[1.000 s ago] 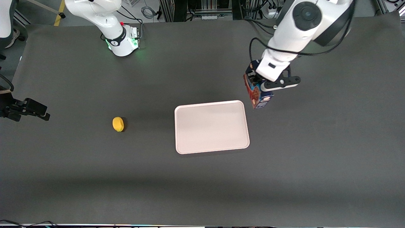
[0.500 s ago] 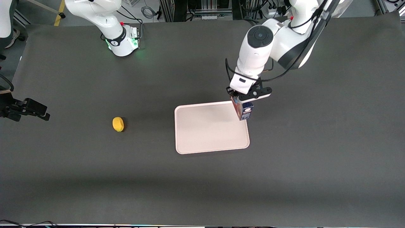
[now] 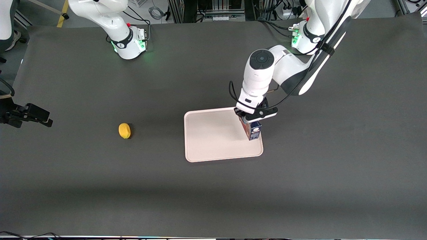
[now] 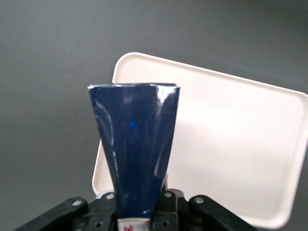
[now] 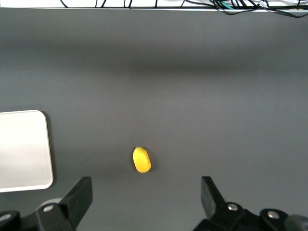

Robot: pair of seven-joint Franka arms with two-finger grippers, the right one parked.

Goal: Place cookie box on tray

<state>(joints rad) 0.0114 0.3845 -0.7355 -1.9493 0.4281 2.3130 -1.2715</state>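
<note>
The dark navy cookie box hangs upright in my left gripper, over the pale pinkish tray near the tray's edge toward the working arm's end. In the left wrist view the box's glossy navy face runs out from between the shut jaws, with the tray beneath it. The gripper is shut on the box. Whether the box's lower end touches the tray cannot be told.
A small yellow rounded object lies on the dark table toward the parked arm's end; it also shows in the right wrist view, beside a corner of the tray.
The left arm has carried the box from beside the tray to over it, lowering and moving nearer the front camera. The yellow object and tray have not moved.
</note>
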